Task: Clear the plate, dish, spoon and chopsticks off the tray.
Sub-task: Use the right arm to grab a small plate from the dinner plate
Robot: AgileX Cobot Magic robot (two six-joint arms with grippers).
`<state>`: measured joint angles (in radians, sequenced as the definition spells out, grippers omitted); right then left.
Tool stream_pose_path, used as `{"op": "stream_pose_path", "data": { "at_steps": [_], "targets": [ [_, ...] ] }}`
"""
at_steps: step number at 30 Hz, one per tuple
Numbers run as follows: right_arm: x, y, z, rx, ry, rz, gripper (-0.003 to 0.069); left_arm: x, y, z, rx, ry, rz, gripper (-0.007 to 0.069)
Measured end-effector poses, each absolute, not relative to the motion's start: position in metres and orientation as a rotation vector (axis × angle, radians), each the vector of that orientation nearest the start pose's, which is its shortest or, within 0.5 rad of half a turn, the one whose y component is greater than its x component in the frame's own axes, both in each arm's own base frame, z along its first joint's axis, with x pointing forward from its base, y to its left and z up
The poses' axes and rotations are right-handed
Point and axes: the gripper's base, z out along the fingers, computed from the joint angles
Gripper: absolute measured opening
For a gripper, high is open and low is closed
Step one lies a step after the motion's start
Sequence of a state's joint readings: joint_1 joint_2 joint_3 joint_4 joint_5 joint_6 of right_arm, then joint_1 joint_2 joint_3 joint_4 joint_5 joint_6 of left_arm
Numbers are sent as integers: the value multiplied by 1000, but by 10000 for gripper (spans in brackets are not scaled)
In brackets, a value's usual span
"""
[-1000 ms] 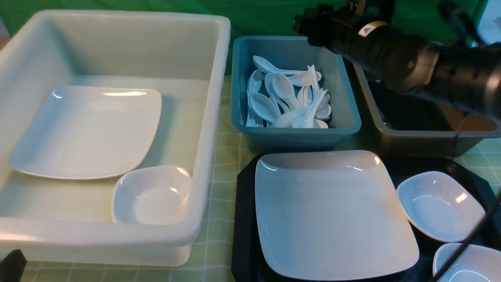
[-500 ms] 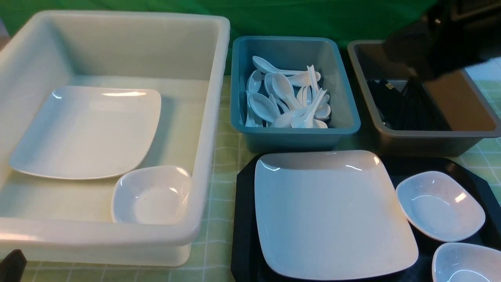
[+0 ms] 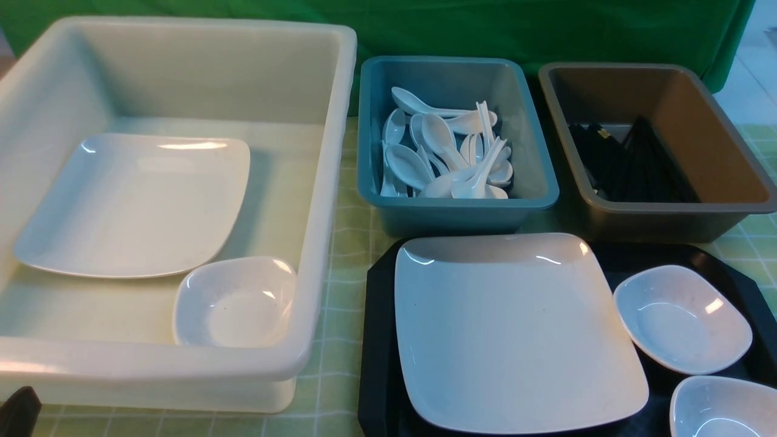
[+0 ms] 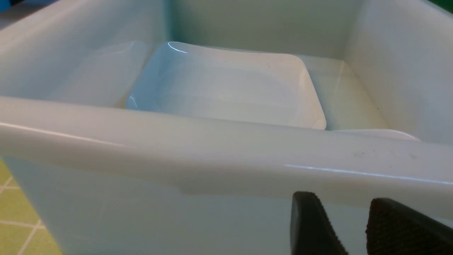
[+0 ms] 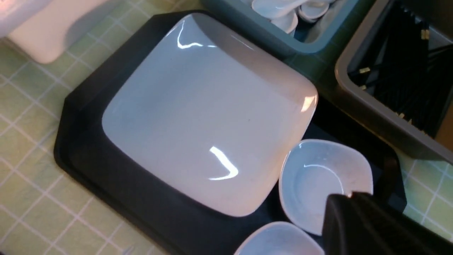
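**Front view.** The big white plate [image 3: 516, 331] lies flat on the black tray [image 3: 379, 340]. It fills the left part of the tray. A small dish [image 3: 683, 318] sits on the tray just beside the plate, on the right. A second small dish [image 3: 722, 409] sits nearer the camera, at the picture's edge. Behind the tray stand two tubs. The blue tub [image 3: 455, 212] holds a heap of white spoons [image 3: 446, 152]. The brown tub [image 3: 668, 221] holds black chopsticks [image 3: 637, 164]. To the left is a big white tub [image 3: 152, 367] with another plate [image 3: 133, 203] and another little dish [image 3: 234, 303] inside. Only a black bit of the left gripper [image 3: 18, 409] peeks in at the bottom corner. All of it stands on a green checked cloth [image 3: 346, 243].

**Left wrist view.** The left gripper [image 4: 348, 216] is close to the outside wall of the white tub [image 4: 212, 148], below its rim. Its two fingers [image 4: 308, 219] stand partly apart, and nothing is between them.

**Right wrist view.** The right gripper [image 5: 350, 209] hangs above the small dish [image 5: 318, 177] (the one next to the plate). Its fingers are pressed together and it holds nothing. Below it are the plate [image 5: 208, 117] on the tray [image 5: 88, 148] and the chopsticks [image 5: 400, 71] in the brown tub [image 5: 371, 109].
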<state>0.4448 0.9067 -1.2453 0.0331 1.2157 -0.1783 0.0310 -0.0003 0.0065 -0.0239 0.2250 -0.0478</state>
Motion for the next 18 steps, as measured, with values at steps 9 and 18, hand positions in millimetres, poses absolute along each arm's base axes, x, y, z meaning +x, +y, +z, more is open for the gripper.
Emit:
{"op": "stream_pose_path", "data": {
  "at_steps": [9,18],
  "targets": [
    [82,38,374,-639,2340,147,11,56,1,191,-84,1713,-35,223],
    [83,37,337,-641,2464,114,15,56,1,191,-84,1713,-35,223]
  ]
}}
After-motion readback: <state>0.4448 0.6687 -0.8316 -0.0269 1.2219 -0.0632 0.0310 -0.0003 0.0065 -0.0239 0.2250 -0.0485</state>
